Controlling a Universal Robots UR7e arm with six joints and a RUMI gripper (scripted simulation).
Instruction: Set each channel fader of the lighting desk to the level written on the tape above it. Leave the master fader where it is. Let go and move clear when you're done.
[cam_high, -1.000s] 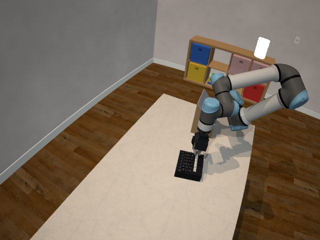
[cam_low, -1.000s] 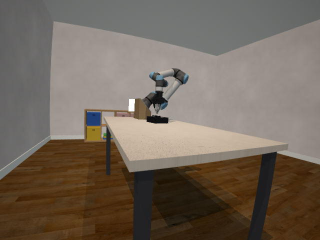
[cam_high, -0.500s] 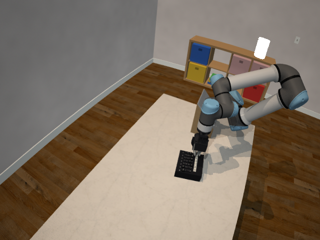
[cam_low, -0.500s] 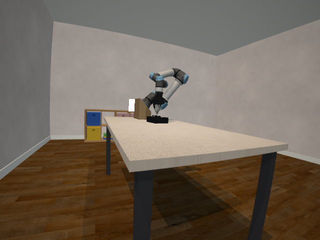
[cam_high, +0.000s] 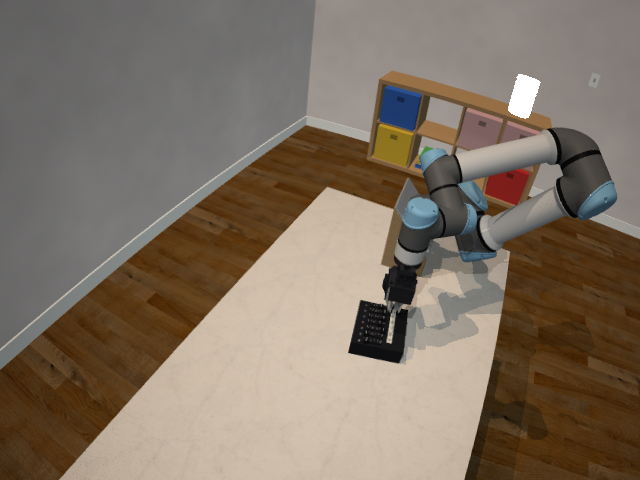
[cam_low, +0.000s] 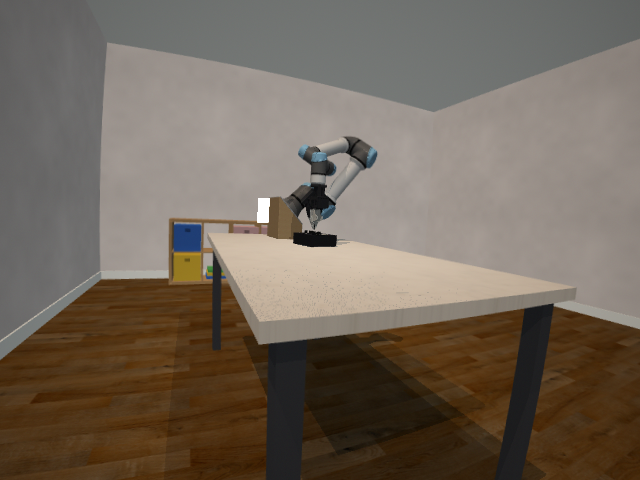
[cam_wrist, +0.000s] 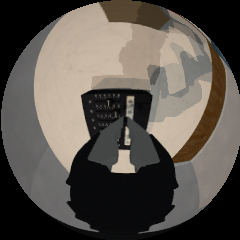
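Note:
The black lighting desk (cam_high: 379, 332) lies on the pale table top, with rows of small faders and a strip of white tape (cam_high: 391, 329) along its right side. It also shows in the wrist view (cam_wrist: 116, 114) and small in the exterior view (cam_low: 314, 239). My gripper (cam_high: 391, 308) is shut with nothing between the fingers. Its tips point down at the far end of the desk, close to the tape. In the wrist view the fingertips (cam_wrist: 124, 122) meet over the desk, beside the tape (cam_wrist: 130, 107). The tape's writing is too small to read.
A brown box (cam_high: 402, 227) stands on the table just behind the desk, beside the arm's base. A wooden shelf (cam_high: 454, 136) with coloured bins stands on the floor by the far wall. The table's right edge is near the desk.

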